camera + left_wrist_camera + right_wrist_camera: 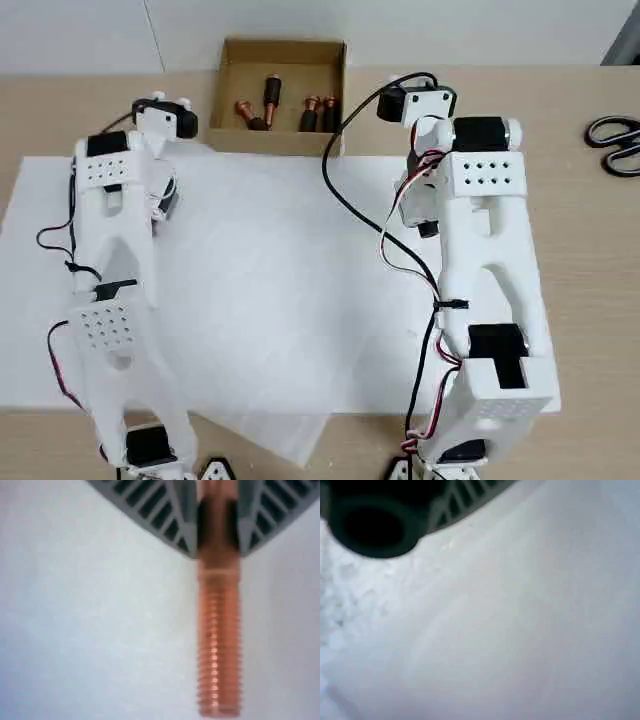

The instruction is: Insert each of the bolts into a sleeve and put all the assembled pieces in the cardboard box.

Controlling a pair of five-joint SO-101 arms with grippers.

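From above, the 2 arms stood side by side on the desk (585, 260), both stretched over a white sheet (280, 290) toward the cardboard box (270, 141) at the far edge. The left arm (110, 230) ended close to the box's near left corner, and the right arm (485, 230) ended just beside its right wall. 4 bolt-and-sleeve pieces (271, 95) lay inside the box. A pair of scissors (615, 143) lay on the bare desk, well apart to the right.

The left wrist view brought in the detail that the high view left too small to read. The left tool (218, 550) was clenched on a copper bolt (218, 645). The plain upper shank was pinched between 2 grey ribbed fingers (150, 505), and the threaded length stuck out past them over the white sheet.

The right wrist view gave the other half. A black sleeve (372, 530) was held by the right tool (380, 505), its open bore facing the camera. A ribbed finger (462, 500) pressed against its side, above the sheet.
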